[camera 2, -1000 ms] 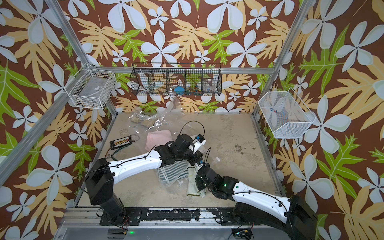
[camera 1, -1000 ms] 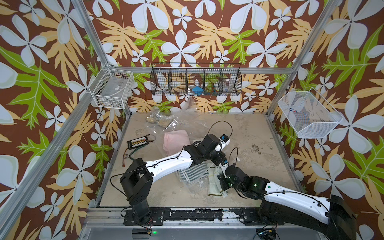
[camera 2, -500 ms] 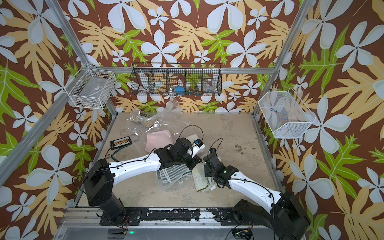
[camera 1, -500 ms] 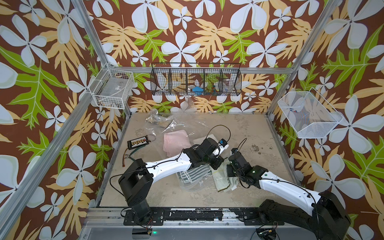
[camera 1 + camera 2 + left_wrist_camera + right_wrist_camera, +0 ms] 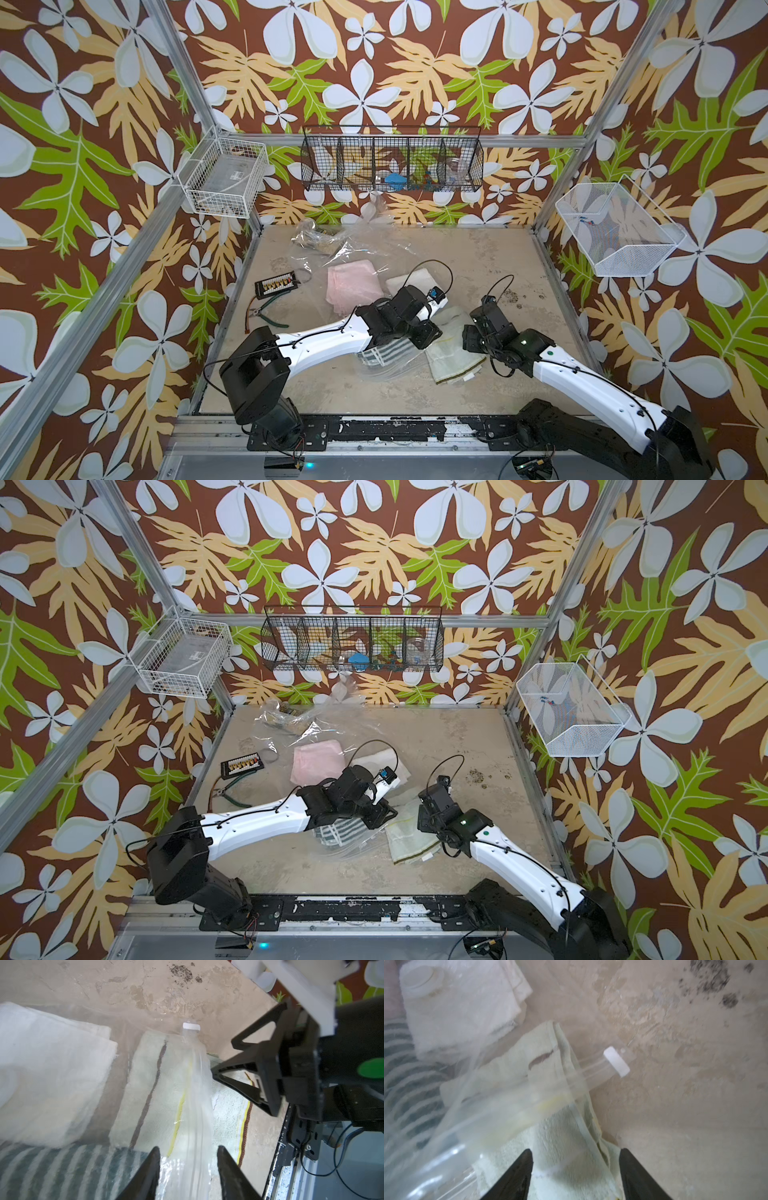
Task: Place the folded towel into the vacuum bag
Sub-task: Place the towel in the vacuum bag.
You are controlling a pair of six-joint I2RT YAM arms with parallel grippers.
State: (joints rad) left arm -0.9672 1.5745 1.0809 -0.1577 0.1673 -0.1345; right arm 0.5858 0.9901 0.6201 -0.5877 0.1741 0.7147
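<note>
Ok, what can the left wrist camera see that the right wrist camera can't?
Only the left wrist view shows the right arm, with its black jaws apart, and the table's front edge. Only the right wrist view shows the whole round white valve cap on the vacuum bag. Both show the pale green towel partly under the clear plastic, the small white slider, the white towel and the striped towel.

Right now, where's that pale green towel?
In both top views the pale green towel lies toward the table's front, between the left gripper and right gripper, beside the striped towel, partly under the vacuum bag.
</note>
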